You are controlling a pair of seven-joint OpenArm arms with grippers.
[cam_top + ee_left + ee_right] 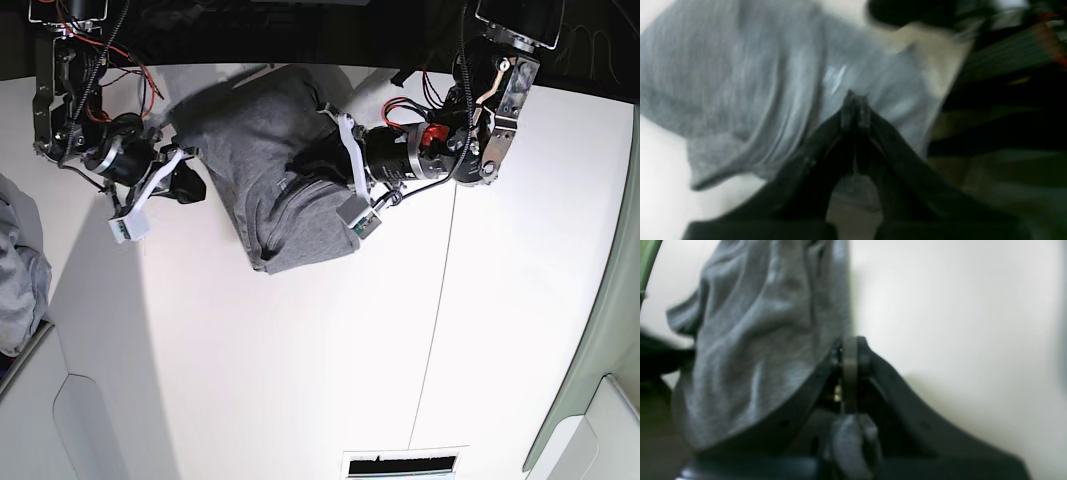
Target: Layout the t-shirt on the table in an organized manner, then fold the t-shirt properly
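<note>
heather-grey t-shirt [275,170] hung bunched and creased, long axis slanting from left gripper [855,105] toward right gripper [849,350], both clamped on cloth, above white table [300,380]

Pale cloth bundle [20,280] lies at one edge (dark backdrop beyond).

We counted one grey t-shirt [275,190], one white worktop [300,370], two arms each with one hand: left hand [335,165], right hand [185,180], and one paler cloth bundle [18,270].
</note>
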